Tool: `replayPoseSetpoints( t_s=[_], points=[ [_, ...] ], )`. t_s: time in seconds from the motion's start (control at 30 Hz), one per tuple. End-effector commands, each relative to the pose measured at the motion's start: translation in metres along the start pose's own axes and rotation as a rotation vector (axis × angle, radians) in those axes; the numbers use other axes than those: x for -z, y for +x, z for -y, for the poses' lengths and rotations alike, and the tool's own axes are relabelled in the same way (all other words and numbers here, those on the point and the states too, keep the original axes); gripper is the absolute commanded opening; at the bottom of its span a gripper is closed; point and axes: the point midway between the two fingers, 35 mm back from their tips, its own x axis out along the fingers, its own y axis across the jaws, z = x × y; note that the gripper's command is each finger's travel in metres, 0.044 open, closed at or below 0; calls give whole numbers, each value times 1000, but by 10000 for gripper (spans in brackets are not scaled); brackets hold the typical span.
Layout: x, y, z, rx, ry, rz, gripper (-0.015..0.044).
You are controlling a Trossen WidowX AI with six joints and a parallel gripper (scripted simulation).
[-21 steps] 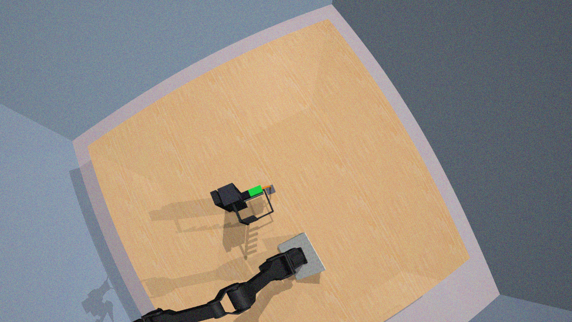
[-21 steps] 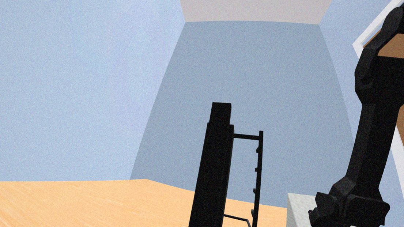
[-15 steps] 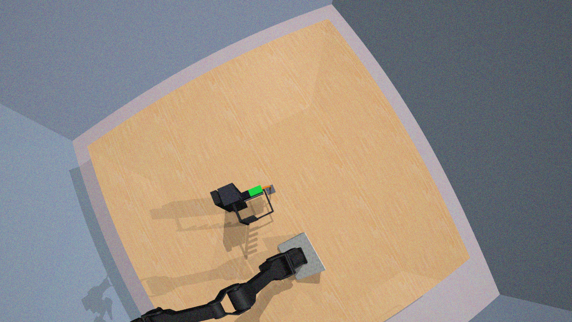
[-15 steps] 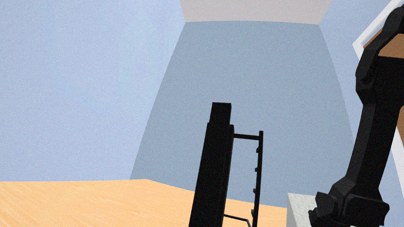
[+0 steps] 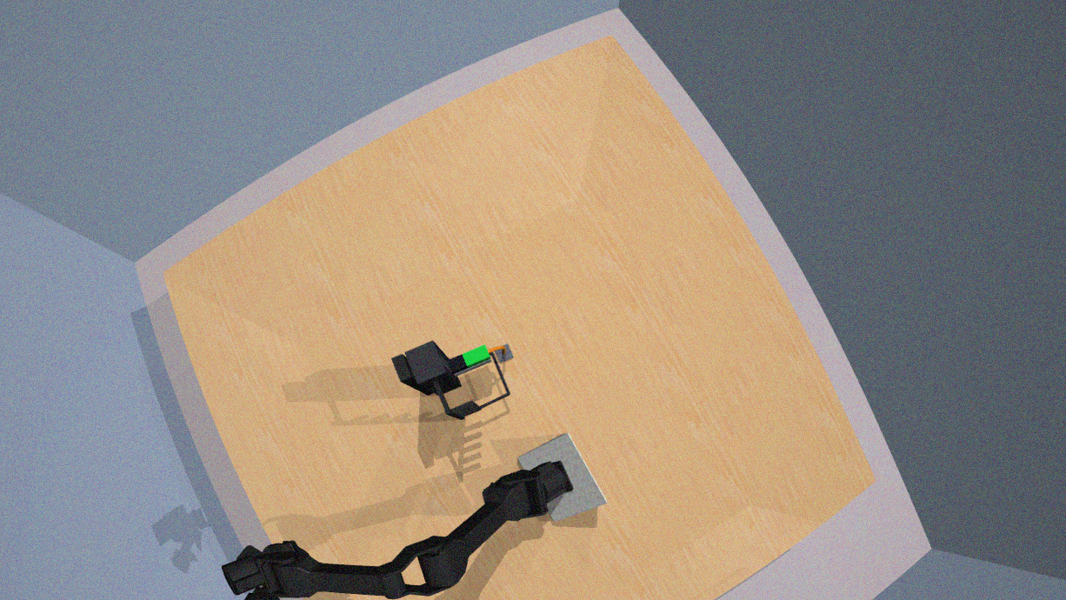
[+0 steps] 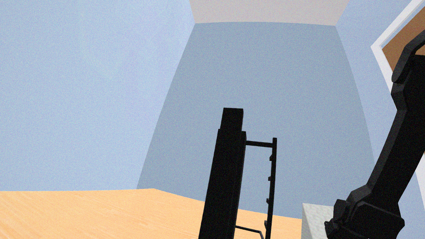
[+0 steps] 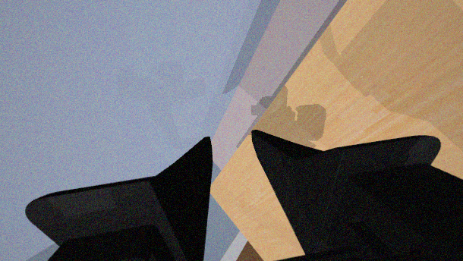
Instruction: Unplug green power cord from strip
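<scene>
Top view high overhead, exterior low beside the arm, wrist behind the pincer; table shared.

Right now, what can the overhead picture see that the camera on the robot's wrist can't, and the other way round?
Only the top view shows the green plug beside the dark block, a thin black frame, the grey slab and the whole arm. Only the wrist view shows the tool up close: its two black fingers stand partly apart with nothing between them, pointing away from the plug. Both show the wooden table and its pale rim.
</scene>
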Motion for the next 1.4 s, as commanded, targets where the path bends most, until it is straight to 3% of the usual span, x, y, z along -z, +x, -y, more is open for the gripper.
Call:
replayPoseSetpoints(
  t_s=[0.0, 0.3, 0.63, 1.0, 1.37],
  points=[
    [-26, 1, 36, 84, 43, 69, 160],
    [-77, -21, 108, 252, 136, 231, 160],
    [-127, -75, 195, 441, 257, 424, 160],
    [-157, -173, 294, 654, 428, 653, 160],
    [-146, -290, 376, 835, 630, 867, 160]
  ],
)
